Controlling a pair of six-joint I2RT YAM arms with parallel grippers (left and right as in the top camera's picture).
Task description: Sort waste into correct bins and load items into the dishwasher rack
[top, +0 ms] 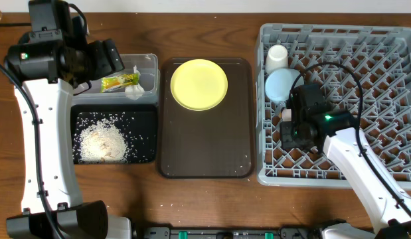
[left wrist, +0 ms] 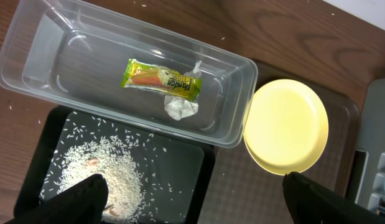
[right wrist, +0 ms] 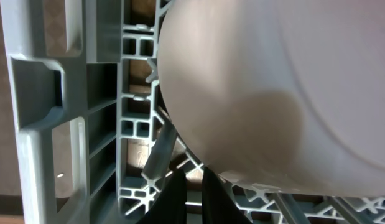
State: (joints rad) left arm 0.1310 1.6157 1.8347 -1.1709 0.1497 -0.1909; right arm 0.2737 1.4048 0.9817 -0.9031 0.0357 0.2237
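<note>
Gripper on right [right wrist: 193,180] nearly together, white-pinkish bowl [right wrist: 273,81] at its tips; whether clamped, cannot tell.

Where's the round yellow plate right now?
In the overhead view, the round yellow plate sits at the far end of the flat brown serving tray, between the clear plastic tub and the grey pegged dishwasher rack.

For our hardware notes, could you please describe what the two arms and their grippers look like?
Both arms have white shell links, black joints and thin black cables along them: left arm, right arm. The right wrist shows a small green light. The left gripper and right gripper have plain black fingers.
</note>
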